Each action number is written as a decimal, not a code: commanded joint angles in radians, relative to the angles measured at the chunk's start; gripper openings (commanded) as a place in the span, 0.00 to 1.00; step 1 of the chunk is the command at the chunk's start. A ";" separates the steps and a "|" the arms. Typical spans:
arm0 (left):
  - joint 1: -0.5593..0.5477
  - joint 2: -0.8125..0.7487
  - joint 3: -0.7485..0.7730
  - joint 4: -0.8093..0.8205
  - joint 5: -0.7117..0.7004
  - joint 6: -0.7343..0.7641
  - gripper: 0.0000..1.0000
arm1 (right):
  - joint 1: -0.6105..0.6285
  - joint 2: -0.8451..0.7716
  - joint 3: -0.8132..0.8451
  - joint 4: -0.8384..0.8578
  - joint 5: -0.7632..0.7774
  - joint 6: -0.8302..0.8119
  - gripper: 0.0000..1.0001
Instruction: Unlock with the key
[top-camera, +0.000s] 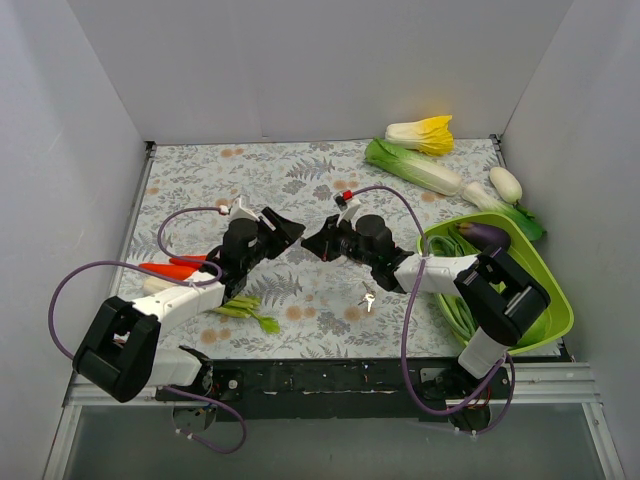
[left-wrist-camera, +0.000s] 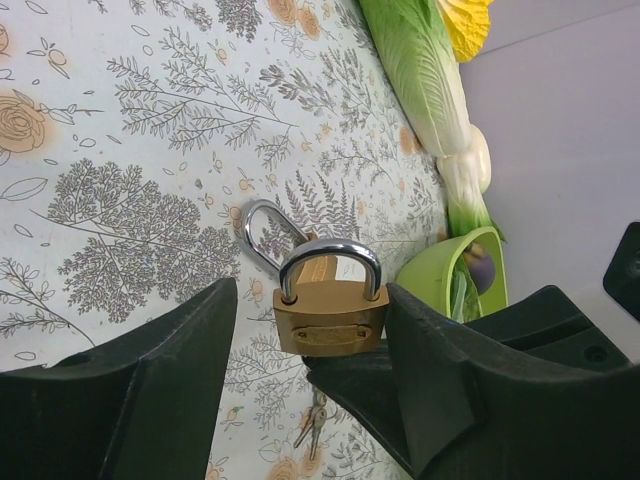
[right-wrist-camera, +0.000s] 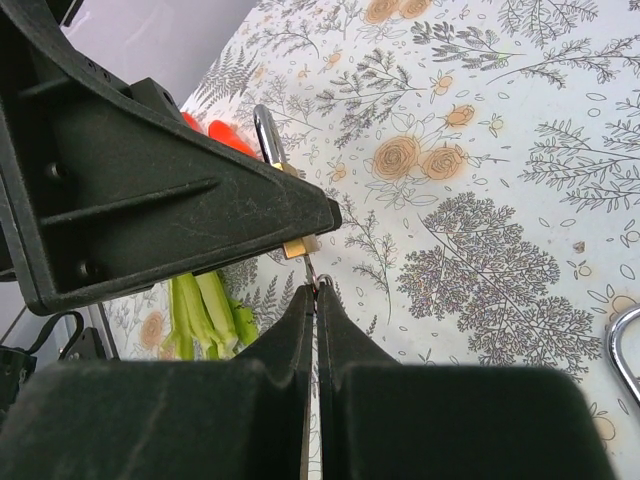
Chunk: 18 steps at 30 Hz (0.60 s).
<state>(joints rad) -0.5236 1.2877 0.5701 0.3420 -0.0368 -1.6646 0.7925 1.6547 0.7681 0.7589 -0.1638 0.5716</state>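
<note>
Nearest the arm bases, ringed keys flat on the flowered tablecloth, just on the near side of the right arm, long axis roughly near-to-far; in the left wrist view 2 blades fanned from the ring toward the picture's bottom; out of the right wrist view. Beside the left arm, green stalks; at the right, green bowl. Mid-table, above the cloth, right gripper pinched fully together on a thin silver key, seen only from the right wrist: long axis in line with the fingers, tip pointing away from them into the underside of the brass padlock. Facing it tip to tip, left gripper partway apart around that padlock, shackle upward in the picture and seated on both legs, 1 finger against the body's side, a strip of cloth showing between the other finger and the lock. Just beyond, smaller padlock on the cloth, mostly its silver shackle showing. Farthest, cabbage along the back right.
</note>
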 joint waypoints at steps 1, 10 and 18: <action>0.007 0.001 0.037 0.023 0.023 0.012 0.58 | 0.001 -0.039 -0.003 0.085 -0.014 -0.013 0.01; 0.007 0.028 0.045 0.032 0.078 0.023 0.46 | -0.001 -0.036 -0.003 0.080 -0.026 -0.019 0.01; 0.010 0.032 0.045 0.017 0.077 0.035 0.13 | -0.001 -0.045 -0.006 0.086 -0.057 -0.021 0.01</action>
<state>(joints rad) -0.5198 1.3212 0.5861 0.3660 0.0349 -1.6508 0.7921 1.6543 0.7624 0.7616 -0.1879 0.5682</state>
